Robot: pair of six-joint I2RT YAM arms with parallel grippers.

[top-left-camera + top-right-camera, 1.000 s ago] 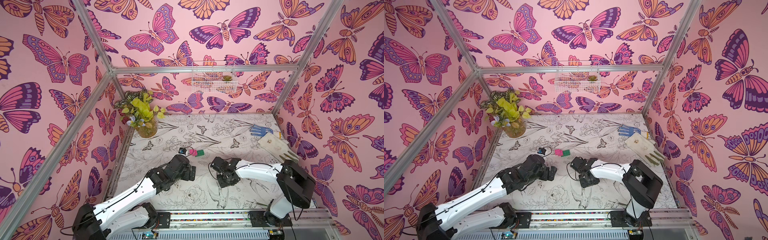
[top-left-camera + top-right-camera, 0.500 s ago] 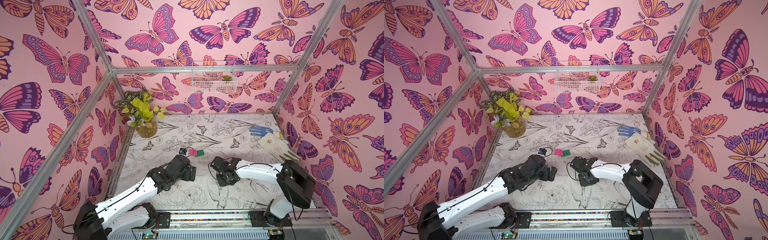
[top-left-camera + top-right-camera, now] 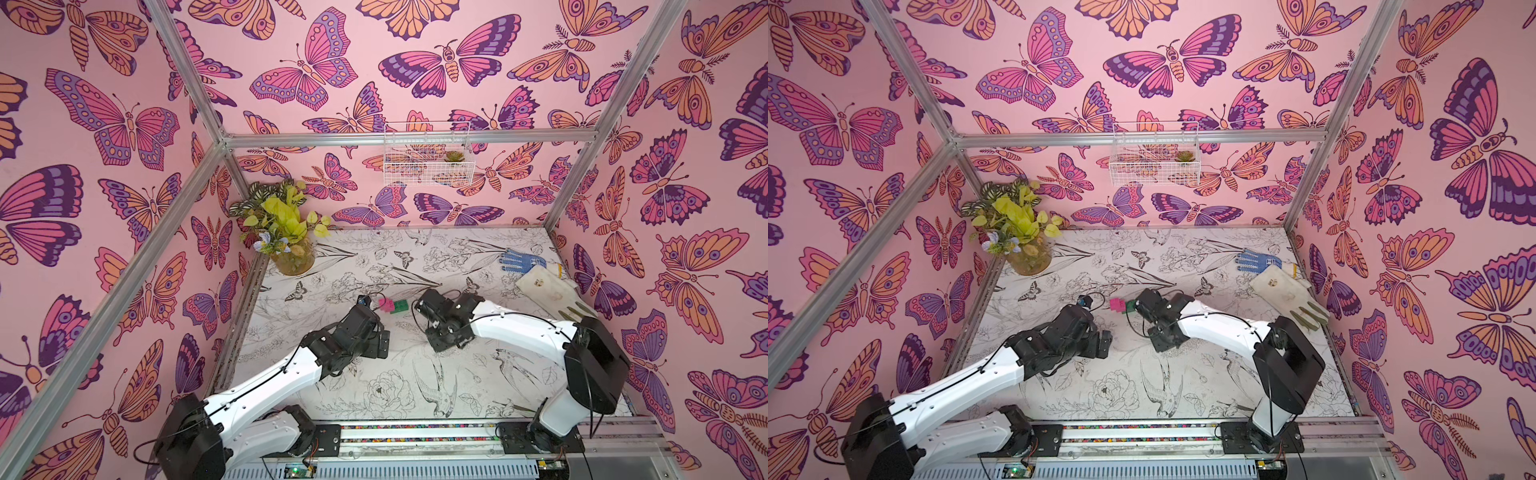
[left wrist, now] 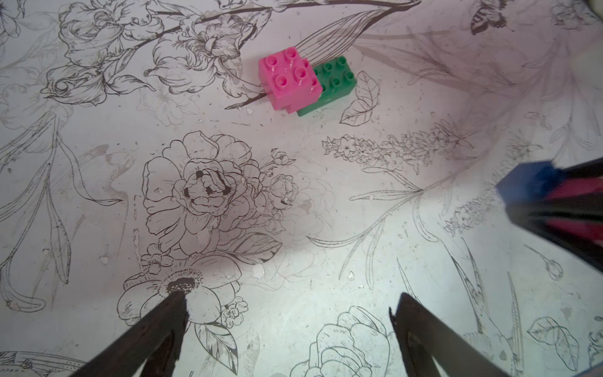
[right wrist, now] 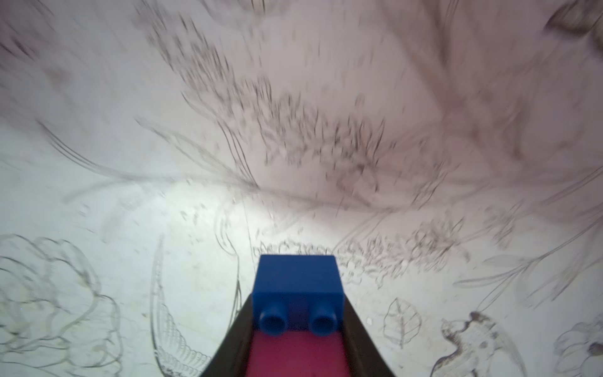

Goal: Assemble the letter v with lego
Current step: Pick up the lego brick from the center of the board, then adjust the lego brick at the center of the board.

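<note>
Lego (image 3: 390, 305) lies in two lots. One lot stands on the surface (image 3: 374, 257), about midway between its left and right edges and well clear of all of them. It is a pink brick (image 4: 288, 78) pressed onto one end of a green brick (image 4: 337, 80), studs up, with the green brick's other end bare. In both top views the pink end points towards the left edge.

The left tool (image 4: 290, 300) is spread wide, with nothing between its fingers (image 4: 163, 326). The pink-and-green pair sits out ahead of the fingertips, well apart from them.

The other lot is in the right tool (image 5: 297, 313), whose fingers (image 5: 235, 333) are pinching a blue brick (image 5: 297, 280) from both sides. A pink piece (image 5: 293, 355) shows right behind the blue brick between the same fingers (whether the two are joined I cannot tell). In the left wrist view this loaded tool stands off to one side of the pair, not touching it. In a top view the right arm's wrist (image 3: 1158, 309) hides the tool and comes just beside the green brick's bare end.

As for writing, a small dark mark on the white glove (image 3: 544, 286) by the right edge is too small to read. A blue dotted glove (image 3: 521, 259) lies beside it, towards the far right corner.
</note>
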